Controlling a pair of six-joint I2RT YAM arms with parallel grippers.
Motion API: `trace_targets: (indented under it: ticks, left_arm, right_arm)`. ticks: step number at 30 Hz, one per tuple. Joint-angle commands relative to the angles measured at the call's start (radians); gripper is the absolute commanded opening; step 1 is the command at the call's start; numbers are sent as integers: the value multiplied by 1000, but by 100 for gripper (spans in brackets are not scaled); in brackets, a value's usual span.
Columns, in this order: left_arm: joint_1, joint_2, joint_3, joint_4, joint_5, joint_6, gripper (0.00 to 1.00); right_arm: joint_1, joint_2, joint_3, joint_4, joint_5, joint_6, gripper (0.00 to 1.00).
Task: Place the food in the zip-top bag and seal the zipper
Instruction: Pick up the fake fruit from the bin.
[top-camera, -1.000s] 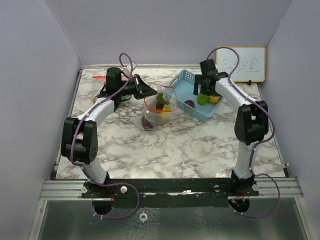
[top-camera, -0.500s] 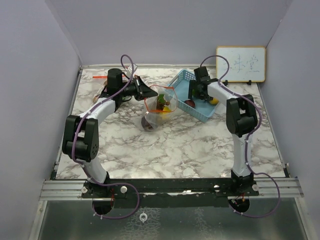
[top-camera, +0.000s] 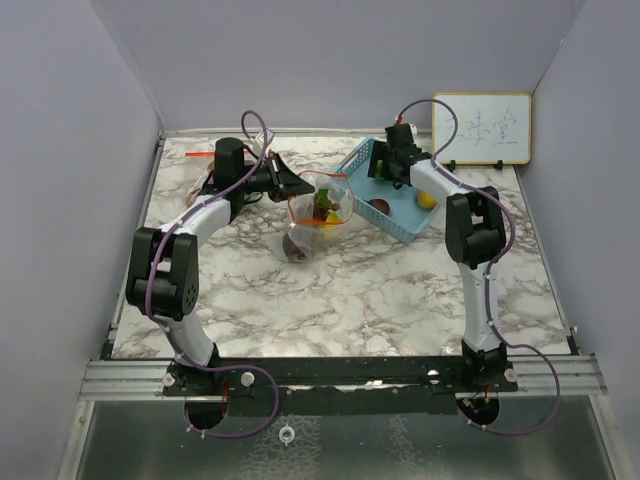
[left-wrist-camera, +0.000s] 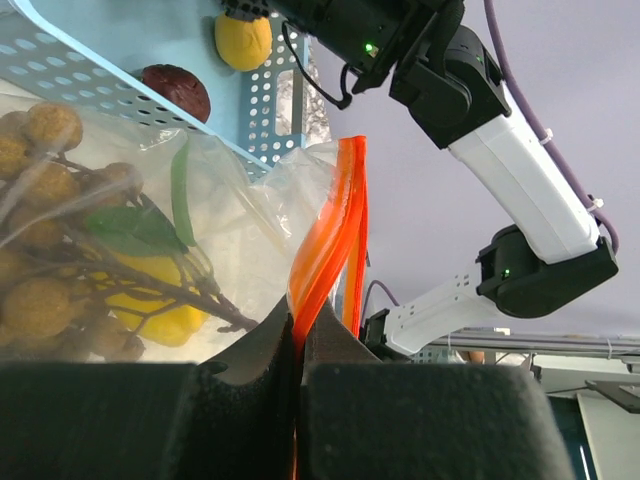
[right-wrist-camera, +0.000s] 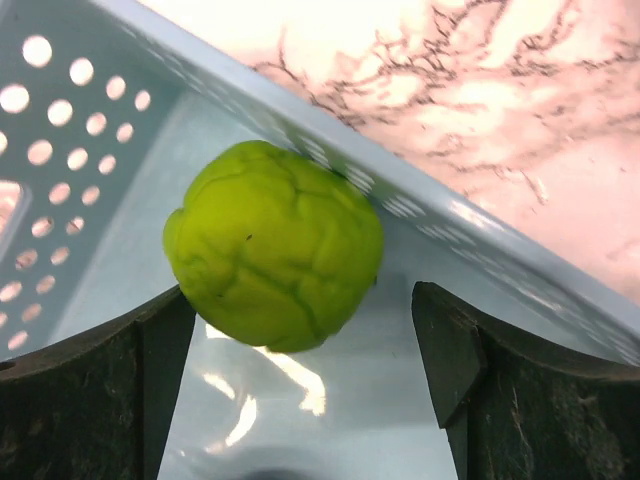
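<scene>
Grey-veined marble desk (top-camera: 400, 290), lilac walls (top-camera: 80, 150), whiteboard (top-camera: 481, 128) upper right. At centre, the left claw (left-wrist-camera: 300, 350) pinches the zip-top bag (top-camera: 318, 215) by its orange zipper (left-wrist-camera: 330, 230). The right claw (right-wrist-camera: 300, 330) stands spread around a lime-green fruit (right-wrist-camera: 275, 258) at the blue basket (top-camera: 405, 235).

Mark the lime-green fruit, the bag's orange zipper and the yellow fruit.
lime-green fruit (right-wrist-camera: 272, 245), right wrist view, centre of its bumpy skin.
orange zipper (left-wrist-camera: 335, 222), left wrist view, middle of the upright strip.
yellow fruit (left-wrist-camera: 243, 38), left wrist view, middle of its visible part.
</scene>
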Motion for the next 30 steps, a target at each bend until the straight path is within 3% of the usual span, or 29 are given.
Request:
trace_targets:
  ticks: [1,6,8,10,13,16,22,30]
  left_arm:
    - [13,27,5,26,34,2,0]
    - [18,46,8,25,39,3,0]
    - [20,54,14,25,40,3,0]
    - [21,62,18,25,42,0,0]
    - [24,72,25,26,42,-1,0]
    - [26,78,34,26,43,-5,0]
    - [28,74,59,22,35,-16,0]
    - [28,52,87,21,4,-23,0]
  right_arm:
    - [2,84,63,100,-24,68,89]
    - [3,145,128,133,-16,110,89]
    - [3,144,114,182,-13,127,84]
    - [3,140,103,232,-27,128,74]
    - [3,141,111,232,-46,115,48]
    - [3,91,66,220,-57,95,35]
    - [18,-209,-154,228,-139,8,33]
    - [108,-552,-286,186,-541,-31,33]
